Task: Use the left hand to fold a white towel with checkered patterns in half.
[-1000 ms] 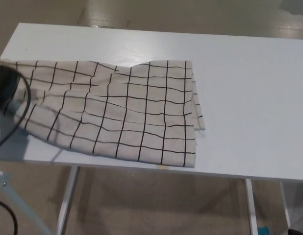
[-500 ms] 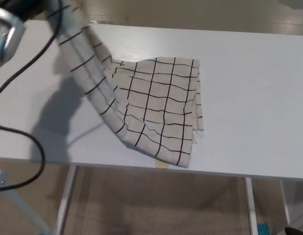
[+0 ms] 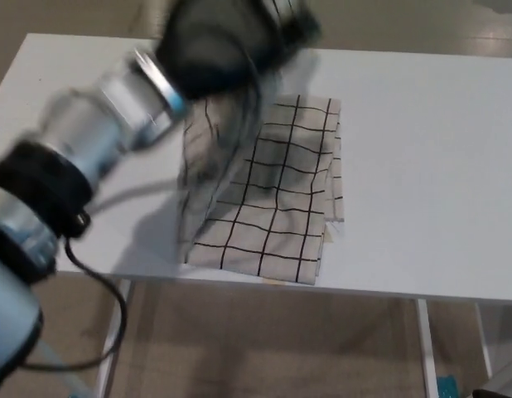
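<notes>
Swung across from the far left, the left hand [image 3: 227, 37] now carries the towel's lifted edge over its right half.
Blurred, the hand seems closed on the checkered towel [image 3: 272, 199], which drapes from it onto the white table [image 3: 422, 166] near the front edge; the forearm's cable [image 3: 90, 261] hangs beside it. No writing shows.

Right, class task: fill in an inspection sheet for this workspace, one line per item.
Surface: white table, its front edge in view.
Job's things: white checkered towel, one side lifted over the rest, fold not yet laid flat.
Clutter: nothing seen.
Hands: left hand blurred, above the towel's far end, holding the lifted cloth; right hand just showing at the bottom right corner.
Cables: black cable hanging from the left arm.
Surroundings: beige floor, white table legs.
</notes>
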You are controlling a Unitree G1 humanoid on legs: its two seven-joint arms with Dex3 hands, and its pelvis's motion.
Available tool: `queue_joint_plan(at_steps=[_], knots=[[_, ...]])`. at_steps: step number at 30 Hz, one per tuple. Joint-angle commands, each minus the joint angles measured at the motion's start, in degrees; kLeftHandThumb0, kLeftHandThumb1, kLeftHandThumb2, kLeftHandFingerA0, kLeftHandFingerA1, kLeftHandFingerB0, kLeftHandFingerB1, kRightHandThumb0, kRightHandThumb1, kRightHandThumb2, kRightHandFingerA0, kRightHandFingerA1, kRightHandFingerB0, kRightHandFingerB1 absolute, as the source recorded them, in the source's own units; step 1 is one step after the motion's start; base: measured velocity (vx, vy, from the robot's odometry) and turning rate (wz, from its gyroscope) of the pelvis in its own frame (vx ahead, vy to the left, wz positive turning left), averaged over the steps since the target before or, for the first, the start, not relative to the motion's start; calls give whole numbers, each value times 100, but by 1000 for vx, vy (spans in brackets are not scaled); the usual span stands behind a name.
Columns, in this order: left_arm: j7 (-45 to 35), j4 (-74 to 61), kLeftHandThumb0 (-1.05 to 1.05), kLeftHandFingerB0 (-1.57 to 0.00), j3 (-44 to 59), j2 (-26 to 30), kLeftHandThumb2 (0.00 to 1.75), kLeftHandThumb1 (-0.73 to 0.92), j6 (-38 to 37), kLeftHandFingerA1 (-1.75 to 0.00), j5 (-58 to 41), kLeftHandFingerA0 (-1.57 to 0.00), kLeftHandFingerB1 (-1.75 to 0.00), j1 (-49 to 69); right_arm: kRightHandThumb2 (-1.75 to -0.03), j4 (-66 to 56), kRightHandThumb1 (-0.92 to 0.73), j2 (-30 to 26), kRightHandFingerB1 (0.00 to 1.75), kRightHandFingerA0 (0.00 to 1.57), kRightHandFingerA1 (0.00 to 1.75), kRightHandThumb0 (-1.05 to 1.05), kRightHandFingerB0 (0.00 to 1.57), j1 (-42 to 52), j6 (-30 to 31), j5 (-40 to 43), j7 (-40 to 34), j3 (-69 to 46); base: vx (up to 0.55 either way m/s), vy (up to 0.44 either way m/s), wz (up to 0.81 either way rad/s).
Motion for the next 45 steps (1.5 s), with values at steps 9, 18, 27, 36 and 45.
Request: queue_joint_plan(at_steps=[9,18,27,36,45], knots=[[-3818,-730,-62,-35,-604,-360,58,55,-35,-36,-463,-33,-32,1661,-59,-206,-63,-94,48,61,47,-45,65,105,145,106,128,26,0,0,0],[-6033,-1784,-89,0,13,-558,58,57,977,0,-1729,0,-15,1848,-59,-136,-63,-182,48,61,47,-45,66,151,40,-82,24,53,0,0,0],[-6302,-2367,-89,0,565,-597,65,52,1073,-2,-2485,0,0,1644,-59,-3,-63,-164,48,64,49,-45,67,113,-57,-119,-59,43,0,0,0],[-7052,-3607,-82,0,1817,-649,87,45,1835,0,-4602,0,-12,1296,-59,-33,-63,-97,49,65,50,-44,67,175,-129,-253,-208,96,0,0,0],[-7614,-5002,-85,0,3544,459,90,47,2284,0,-6446,0,-10,1019,-59,136,-61,-75,49,62,50,-44,68,130,-142,-66,-43,54,0,0,0]])
